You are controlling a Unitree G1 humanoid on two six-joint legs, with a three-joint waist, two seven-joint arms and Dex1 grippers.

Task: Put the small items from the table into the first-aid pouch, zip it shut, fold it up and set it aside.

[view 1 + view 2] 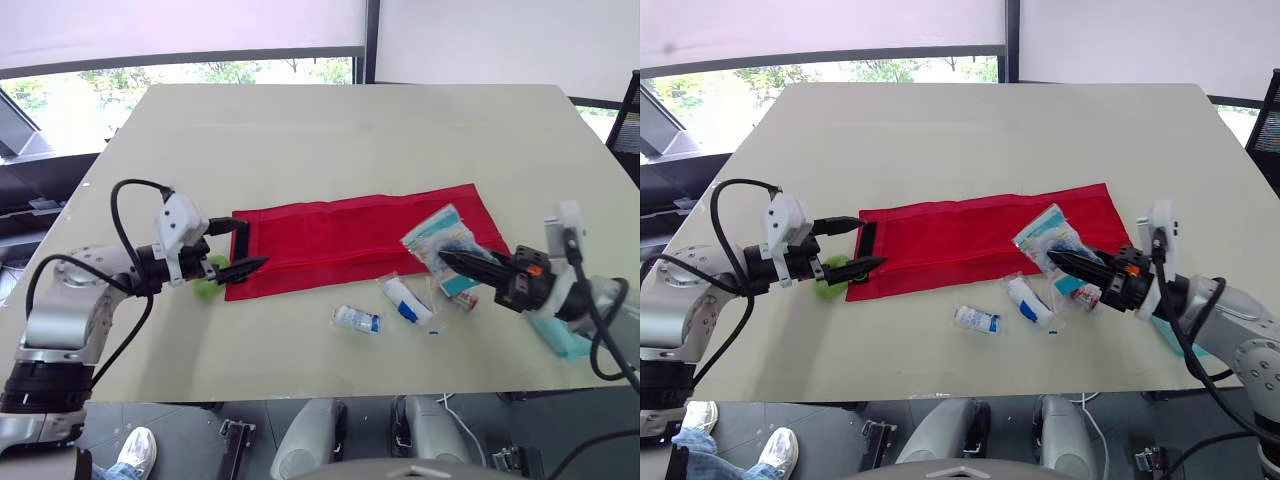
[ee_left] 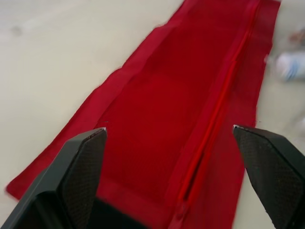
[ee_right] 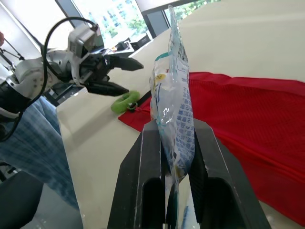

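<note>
The red first-aid pouch [image 1: 360, 238] lies flat and unfolded across the middle of the table, its zipper [image 2: 209, 129] running along its length. My left gripper [image 1: 255, 242] is open at the pouch's left end, one finger on each side of the black edge strip. A green loop [image 1: 210, 278] lies just beside that end. My right gripper [image 1: 447, 257] is shut on a clear plastic packet [image 3: 174, 95], held upright over the pouch's right end. A small white bottle [image 1: 357, 319], a bagged white-and-blue tube [image 1: 408, 300] and another small packet [image 1: 462, 290] lie on the table in front of the pouch.
A teal pad [image 1: 560, 338] lies by the table's right front edge under my right arm. Bare tabletop [image 1: 330, 130] stretches behind the pouch. A person's plaid-clothed leg [image 3: 28, 143] is beside the table's left side.
</note>
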